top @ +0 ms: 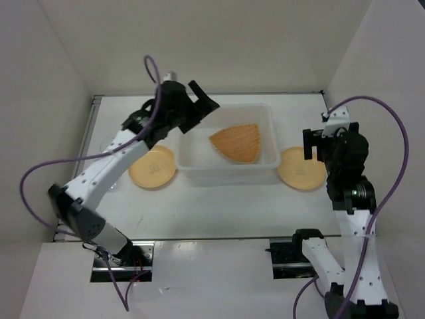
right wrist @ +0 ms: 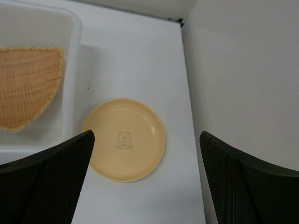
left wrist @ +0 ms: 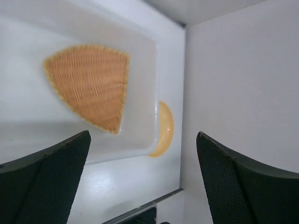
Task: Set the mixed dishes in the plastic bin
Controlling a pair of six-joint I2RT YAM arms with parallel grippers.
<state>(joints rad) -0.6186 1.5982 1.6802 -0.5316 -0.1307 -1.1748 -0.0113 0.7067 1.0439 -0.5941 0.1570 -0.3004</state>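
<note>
The plastic bin (top: pixel 226 174) stands mid-table with the tan woven plate (top: pixel 238 143) lying inside it. One yellow plate (top: pixel 152 167) lies left of the bin and the other (top: pixel 301 169) lies right of it. My left gripper (top: pixel 202 100) is open and empty above the bin's far left corner. Its wrist view shows the tan plate (left wrist: pixel 88 84), the bin wall (left wrist: pixel 155 93) and the right yellow plate (left wrist: pixel 164 130). My right gripper (top: pixel 313 145) is open and empty above the right yellow plate (right wrist: pixel 125 139), which has a bear print. I cannot make out the glass cups.
White walls close the table on the left, back and right; the right wall (right wrist: pixel 243 93) stands just beyond the right yellow plate. The arm bases sit at the near edge.
</note>
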